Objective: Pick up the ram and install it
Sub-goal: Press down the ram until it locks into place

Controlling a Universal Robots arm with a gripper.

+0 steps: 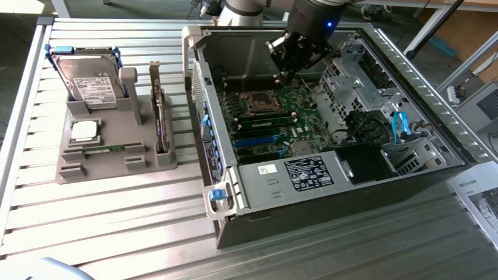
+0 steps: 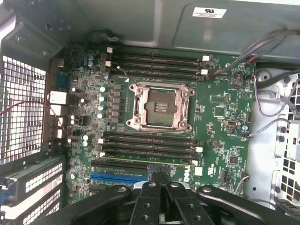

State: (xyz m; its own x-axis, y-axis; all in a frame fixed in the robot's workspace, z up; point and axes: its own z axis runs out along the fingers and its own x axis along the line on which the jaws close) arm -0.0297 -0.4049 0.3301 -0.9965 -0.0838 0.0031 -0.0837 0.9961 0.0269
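Observation:
The ram [image 2: 145, 160] is a thin green stick standing on edge in a memory slot beside the empty CPU socket [image 2: 159, 107]. In the exterior view the ram [image 1: 269, 122] shows as a pale green strip just below the socket [image 1: 260, 104]. My gripper [image 1: 283, 74] hangs inside the open computer case [image 1: 225, 169], above the motherboard [image 2: 220, 136]. Its dark fingers are pressed together, and in the wrist view the gripper [image 2: 161, 176] sits right next to the ram with nothing between the fingers. Whether the tips touch the stick I cannot tell.
A grey holder [image 1: 144, 163] stands at the exterior view's left of the case, carrying a silver hard drive with blue rails [image 1: 87, 79] and an upright card [image 1: 162, 125]. Inside the case are drive cages, a blue cable [image 1: 400, 125] and the power supply [image 1: 307, 173]. A paper sheet [image 1: 482, 204] lies at the far right.

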